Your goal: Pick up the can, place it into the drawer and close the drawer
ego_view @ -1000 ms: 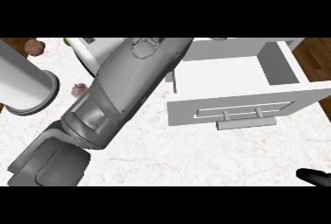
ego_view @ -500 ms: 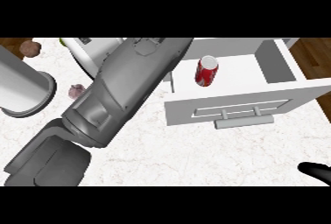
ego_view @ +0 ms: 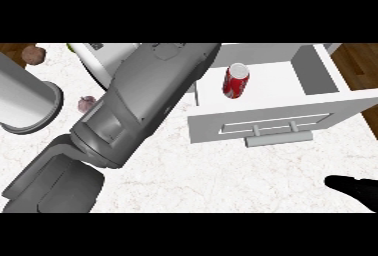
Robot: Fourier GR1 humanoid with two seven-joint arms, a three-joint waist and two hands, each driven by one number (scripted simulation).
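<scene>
The red can [ego_view: 236, 80] stands in the open white drawer [ego_view: 277, 117], towards its left side, with its silver top facing up. The drawer's front panel with its handle [ego_view: 279, 131] faces me. My left forearm [ego_view: 140, 105] runs from the lower left up to the view's top edge, and its hand is out of sight past that edge. Only a black part of my right hand [ego_view: 356, 190] shows at the lower right edge, well apart from the drawer.
A large grey cylinder [ego_view: 22, 97] stands at the left. A small pinkish lump [ego_view: 87, 103] lies beside the forearm and a brown one [ego_view: 33, 54] at the far left. A white object [ego_view: 111, 56] sits behind the arm. Wooden floor [ego_view: 358, 60] lies to the right.
One second ago the drawer showed no can; since half a second ago the can stands inside it. My right hand has crept a little further into view.
</scene>
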